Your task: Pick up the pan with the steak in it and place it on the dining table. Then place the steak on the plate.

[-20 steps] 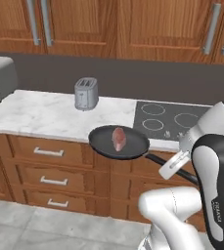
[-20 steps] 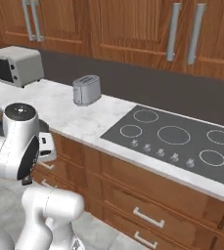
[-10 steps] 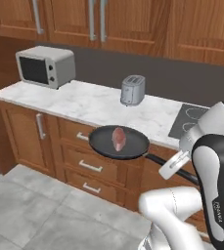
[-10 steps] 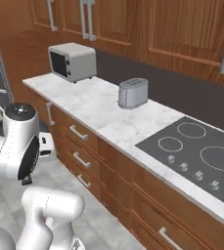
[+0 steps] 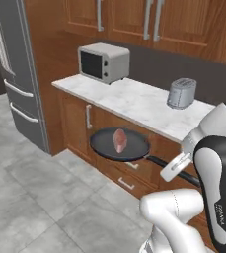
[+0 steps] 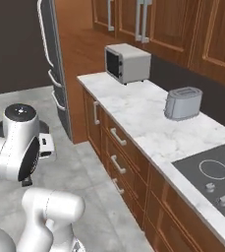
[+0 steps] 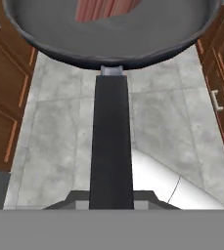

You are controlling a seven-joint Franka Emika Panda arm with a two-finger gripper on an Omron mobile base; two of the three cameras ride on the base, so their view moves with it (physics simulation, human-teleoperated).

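- The end effector [image 7: 111, 202] is clenched on the long handle of the pan [image 5: 119, 145], holding it level in the air.
- The pan hangs in front of the cabinet drawers, below the edge of the marble surface [image 5: 134, 101].
- The steak [image 5: 120, 140] lies in the pan, near its middle.
- On the surface stand a microwave [image 5: 103, 62] and a toaster [image 5: 181, 93].

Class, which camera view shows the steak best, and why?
The left base view: the whole steak sits in plain sight in the pan, held above the floor. The hand view catches just its lower edge at the top border. The right base view gives nothing useful on it.
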